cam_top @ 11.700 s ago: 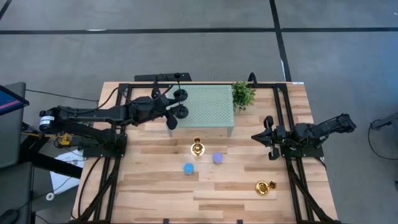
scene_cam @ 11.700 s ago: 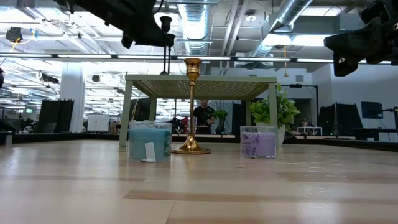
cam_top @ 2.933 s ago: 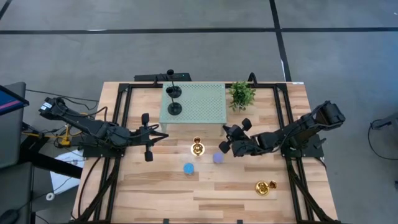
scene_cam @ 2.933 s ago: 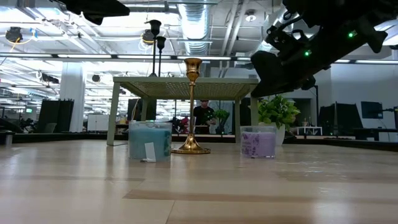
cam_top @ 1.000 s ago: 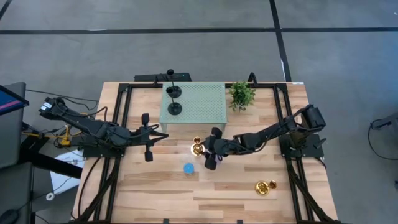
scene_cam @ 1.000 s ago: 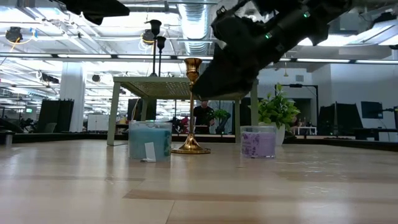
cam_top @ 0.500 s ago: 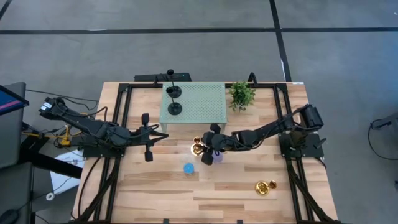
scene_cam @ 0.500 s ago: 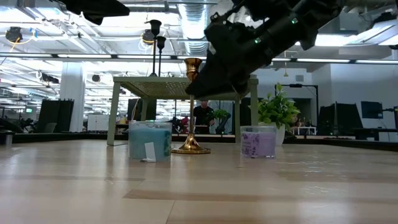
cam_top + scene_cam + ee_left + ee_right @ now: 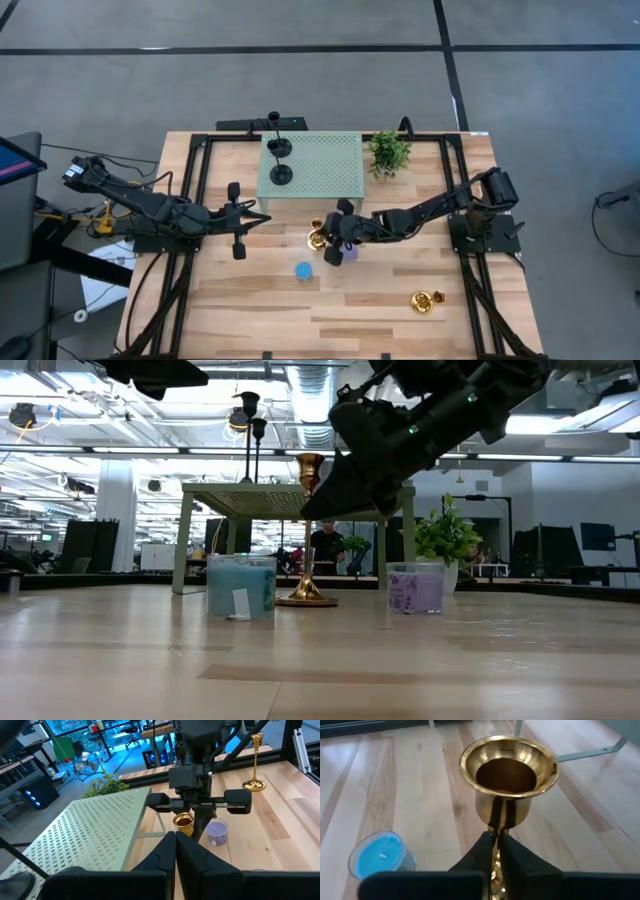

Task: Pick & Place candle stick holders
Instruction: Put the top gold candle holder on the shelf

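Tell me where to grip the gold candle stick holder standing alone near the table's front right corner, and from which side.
Probably the slim stem, about mid-height. The gold candle stick holder stands upright, and its flared cup above and wide base below should keep the end effector from sliding off. Come in level from the right arm's side: the table around it looks open there.

Shiny polished gold metal candle stick holder (image 9: 507, 780), pale smooth wooden plank table (image 9: 260, 300), matt green perforated metal stand (image 9: 325, 168), matt black holders (image 9: 281, 160)
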Available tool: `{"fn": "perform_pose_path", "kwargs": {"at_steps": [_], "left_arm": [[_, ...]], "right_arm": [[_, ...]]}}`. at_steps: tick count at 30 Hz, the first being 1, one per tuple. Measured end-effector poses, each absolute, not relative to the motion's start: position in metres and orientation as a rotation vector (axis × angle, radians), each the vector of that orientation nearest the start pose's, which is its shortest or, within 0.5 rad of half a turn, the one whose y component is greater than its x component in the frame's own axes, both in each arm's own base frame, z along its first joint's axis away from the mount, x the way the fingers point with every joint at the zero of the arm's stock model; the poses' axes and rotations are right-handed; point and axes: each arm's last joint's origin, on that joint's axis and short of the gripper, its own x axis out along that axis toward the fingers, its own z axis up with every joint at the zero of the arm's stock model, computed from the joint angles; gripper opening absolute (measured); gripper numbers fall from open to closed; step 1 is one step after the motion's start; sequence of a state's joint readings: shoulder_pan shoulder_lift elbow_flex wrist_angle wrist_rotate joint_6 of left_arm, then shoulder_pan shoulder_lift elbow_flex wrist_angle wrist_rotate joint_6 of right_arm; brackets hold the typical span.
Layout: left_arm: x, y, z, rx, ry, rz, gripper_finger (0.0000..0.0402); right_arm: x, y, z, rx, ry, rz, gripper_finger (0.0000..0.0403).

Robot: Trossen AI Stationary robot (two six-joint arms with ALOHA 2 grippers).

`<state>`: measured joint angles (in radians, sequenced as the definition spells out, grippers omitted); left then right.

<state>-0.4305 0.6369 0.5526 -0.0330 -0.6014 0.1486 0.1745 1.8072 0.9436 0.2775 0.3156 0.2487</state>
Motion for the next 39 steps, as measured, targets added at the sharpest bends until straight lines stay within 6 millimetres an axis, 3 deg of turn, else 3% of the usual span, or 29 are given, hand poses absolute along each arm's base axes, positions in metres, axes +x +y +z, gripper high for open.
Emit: {"fn": "perform_pose_path", "kwargs": {"at_steps": [8,13,22,29,34,39], "left_arm": [[0.141,-0.047,0.289,0.207,0.117,0.163,0.0011],[0.141,-0.047,0.289,0.208,0.118,0.163,0.0011],[0.141,-0.047,0.289,0.208,0.118,0.163,0.0011],[0.141,-0.047,0.288,0.208,0.118,0.162,0.0011],[0.141,-0.047,0.288,0.202,0.118,0.163,0.0011],[0.141,-0.047,0.288,0.179,0.116,0.164,0.0011]], "right_arm": [[0.361,0.055,0.163,0.086,0.542,-0.198,0.0019],[0.357,0.056,0.18,0.068,0.508,-0.171,0.0009],[0.344,0.055,0.239,0.035,0.505,-0.092,0.0006],[0.354,0.045,0.298,-0.12,0.537,-0.083,0.0004],[0.361,0.024,0.331,-0.195,0.495,-0.116,0.0003],[0.364,-0.015,0.356,-0.18,0.426,-0.138,0.0002]]}}
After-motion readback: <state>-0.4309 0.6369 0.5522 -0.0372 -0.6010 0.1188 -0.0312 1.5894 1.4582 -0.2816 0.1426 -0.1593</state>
